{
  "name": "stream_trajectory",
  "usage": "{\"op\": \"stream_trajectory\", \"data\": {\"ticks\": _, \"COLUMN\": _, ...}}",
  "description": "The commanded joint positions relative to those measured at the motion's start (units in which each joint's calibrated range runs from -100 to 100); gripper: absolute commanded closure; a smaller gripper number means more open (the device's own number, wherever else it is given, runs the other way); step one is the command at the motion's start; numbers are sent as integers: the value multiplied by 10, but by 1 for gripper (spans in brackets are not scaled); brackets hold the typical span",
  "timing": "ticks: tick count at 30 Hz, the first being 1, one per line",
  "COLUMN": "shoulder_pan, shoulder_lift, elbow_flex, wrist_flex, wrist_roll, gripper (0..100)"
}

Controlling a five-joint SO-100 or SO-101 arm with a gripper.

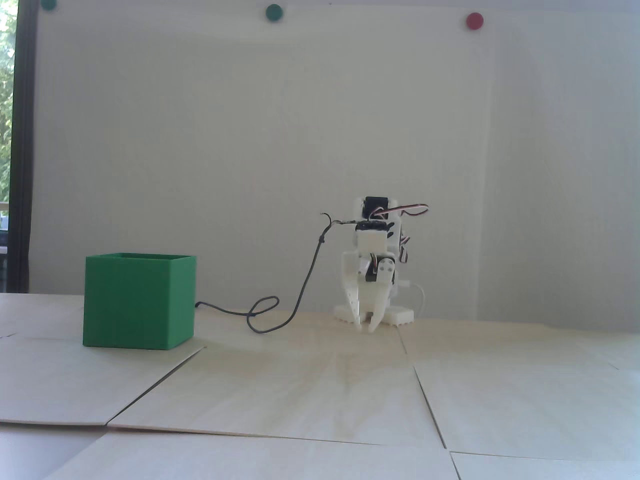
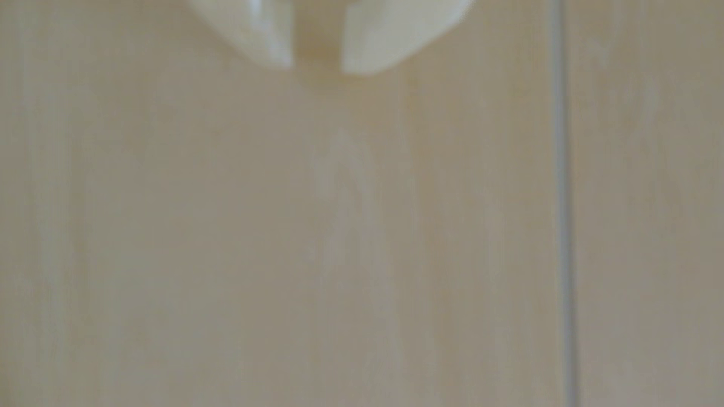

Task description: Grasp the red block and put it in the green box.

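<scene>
Fixed view: white arm [image 1: 374,260] folded low at the back of the desk [image 1: 320,400], jaws pointing down, gripper [image 1: 366,326] tips just above or on the pale wood surface, can't tell if touching. Jaws slightly apart, small gap between the tips, nothing held. Wrist view is blurred: the two white fingertips [image 2: 270,35] enter from the top edge with a narrow gap between them, gripper [image 2: 317,68] over bare wood, a thin grey seam [image 2: 564,203] running top to bottom on the right. Green box [image 1: 137,300] stands upright on the desk at the left in the fixed view, open top, well apart from the arm. Red block not seen in either view; the box's inside is hidden from this low angle. Black cable [image 1: 300,295] hangs from the arm's wrist, loops on the desk and runs to behind the box. White wall [image 1: 250,125] behind carries round magnets along the top: green one [image 1: 273,12], red one [image 1: 474,20], another green one [image 1: 48,4] cut by the frame edge. Desk is made of light wood panels with visible joints. No readable writing, labels or brands anywhere.
</scene>
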Motion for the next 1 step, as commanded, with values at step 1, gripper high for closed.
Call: {"op": "stream_trajectory", "data": {"ticks": 1, "shoulder_pan": 4, "shoulder_lift": -18, "elbow_flex": -1, "wrist_flex": 12, "wrist_roll": 1, "gripper": 97}}
